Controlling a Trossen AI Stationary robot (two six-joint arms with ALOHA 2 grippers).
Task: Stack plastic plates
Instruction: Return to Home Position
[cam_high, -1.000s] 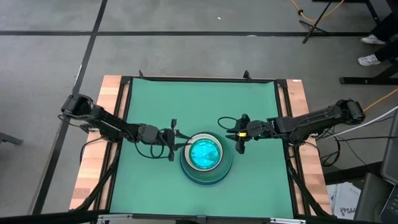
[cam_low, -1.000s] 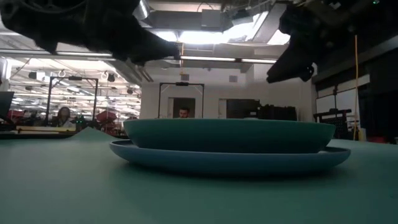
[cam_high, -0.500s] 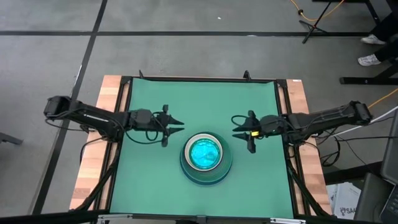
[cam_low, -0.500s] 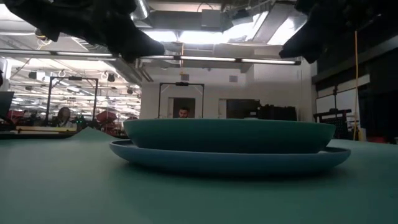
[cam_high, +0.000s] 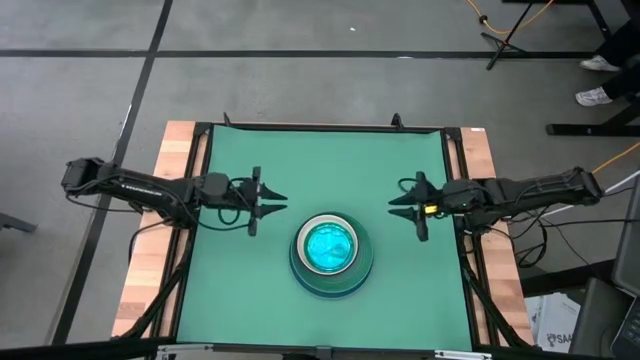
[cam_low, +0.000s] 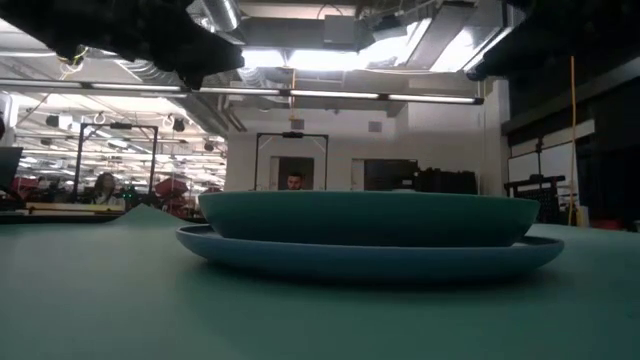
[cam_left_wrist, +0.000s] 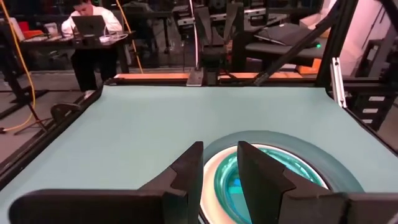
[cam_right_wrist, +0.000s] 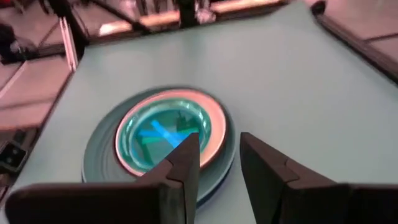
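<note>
On my feed: a green mat (cam_high: 320, 160) covering the table, pale wooden boards (cam_high: 180, 150) along its sides, grey floor (cam_high: 300, 60) crossed by dark lines, an orange cable (cam_high: 484, 18), someone's pale shoes (cam_high: 597, 97), a person (cam_left_wrist: 102, 18) seated beyond the table, bright ceiling lights (cam_low: 330, 58).

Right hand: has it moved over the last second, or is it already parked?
Yes. In the high view the right hand has drawn back to the right, away from the plate stack, which has not shifted on the mat.
</note>
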